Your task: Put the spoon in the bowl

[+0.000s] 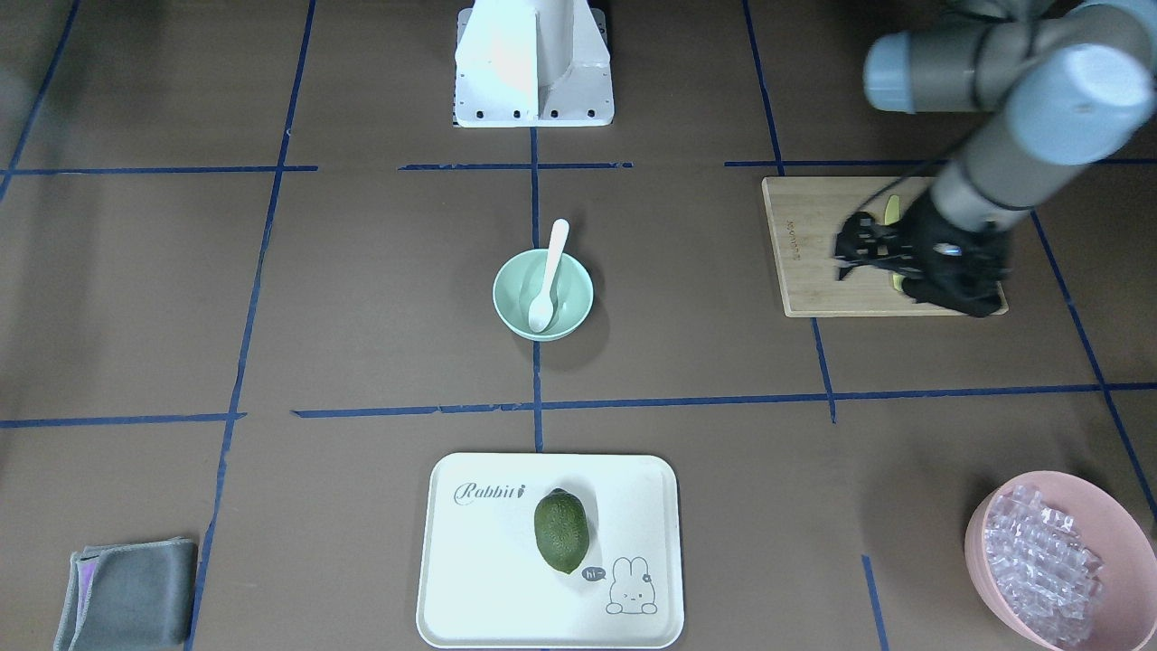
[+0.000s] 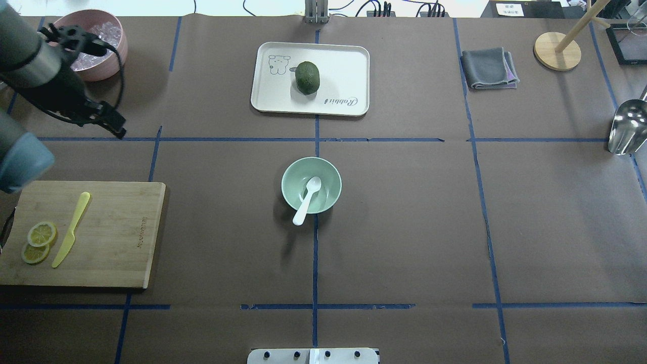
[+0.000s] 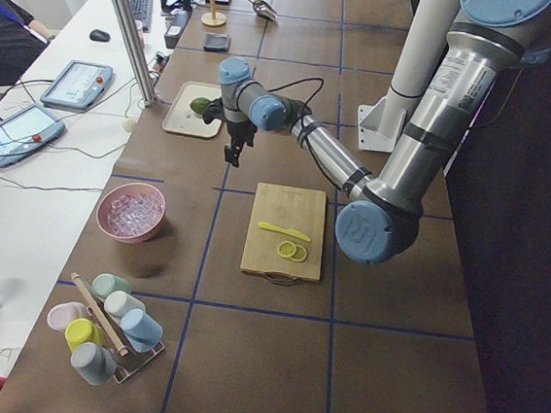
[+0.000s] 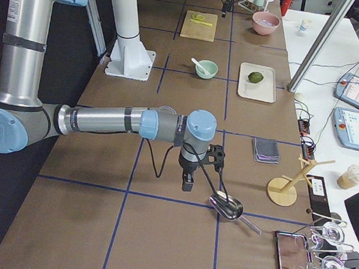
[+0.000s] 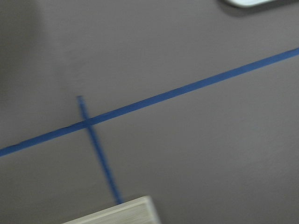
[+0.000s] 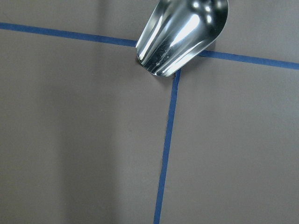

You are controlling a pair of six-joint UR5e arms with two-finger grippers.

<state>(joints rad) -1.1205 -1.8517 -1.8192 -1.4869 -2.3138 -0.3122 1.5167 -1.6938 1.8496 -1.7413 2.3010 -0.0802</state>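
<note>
The white spoon [image 1: 549,271] lies in the pale mint-green bowl [image 1: 569,316] at the table's middle, scoop down inside and handle resting over the rim. In the overhead view the spoon [image 2: 307,198] and bowl [image 2: 329,178] show the same. My left gripper [image 1: 842,256] hangs above the cutting board's side of the table, far from the bowl; its jaws look open and empty. It also shows in the overhead view [image 2: 119,129]. My right gripper [image 4: 187,186] shows only in the exterior right view, beside a metal scoop; it is open.
A wooden cutting board [image 2: 116,237] holds a yellow knife [image 2: 71,230] and lemon slices [image 2: 40,235]. A pink bowl [image 1: 985,542] holds clear cubes. A white tray [image 2: 343,65] carries a green fruit [image 2: 307,77]. A grey cloth [image 2: 488,68] and a metal scoop [image 2: 627,126] lie at the right.
</note>
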